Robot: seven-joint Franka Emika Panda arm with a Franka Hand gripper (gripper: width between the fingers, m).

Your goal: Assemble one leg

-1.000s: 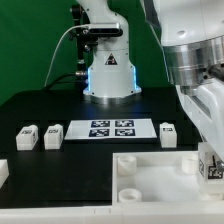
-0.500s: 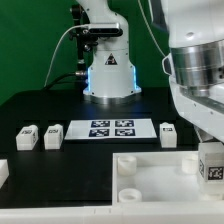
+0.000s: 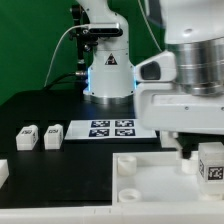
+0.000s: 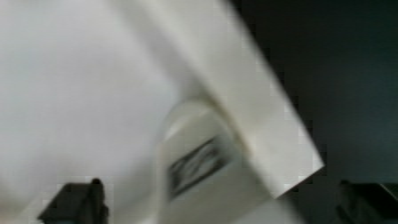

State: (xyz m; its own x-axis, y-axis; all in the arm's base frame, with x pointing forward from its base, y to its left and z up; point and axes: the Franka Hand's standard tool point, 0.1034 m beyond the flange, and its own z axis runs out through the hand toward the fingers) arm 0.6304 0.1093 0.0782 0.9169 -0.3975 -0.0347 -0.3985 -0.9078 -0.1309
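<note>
A leg [image 3: 212, 163], a small white block with a square tag, stands upright on the right end of the big white panel [image 3: 150, 180]. My gripper [image 3: 188, 150] hangs under the turned wrist, over this leg, with one finger to each side of it. In the blurred wrist view the gripper [image 4: 219, 205] is open: its dark fingertips [image 4: 75, 200] stand wide apart, and the tagged leg [image 4: 199, 160] shows beyond them, untouched. Two more legs [image 3: 27, 136] [image 3: 52, 135] stand on the table at the exterior view's left, and another [image 3: 3, 170] just right of the marker board.
The marker board [image 3: 112, 128] lies on the black table in front of the arm's base [image 3: 108, 75]. The panel has round sockets [image 3: 127, 167] near its left end. The arm's white body fills the exterior view's upper right.
The wrist has swung round, and its wide white body now lies across the exterior view's right. The gripper has opened over the leg on the panel, which stays in place.
</note>
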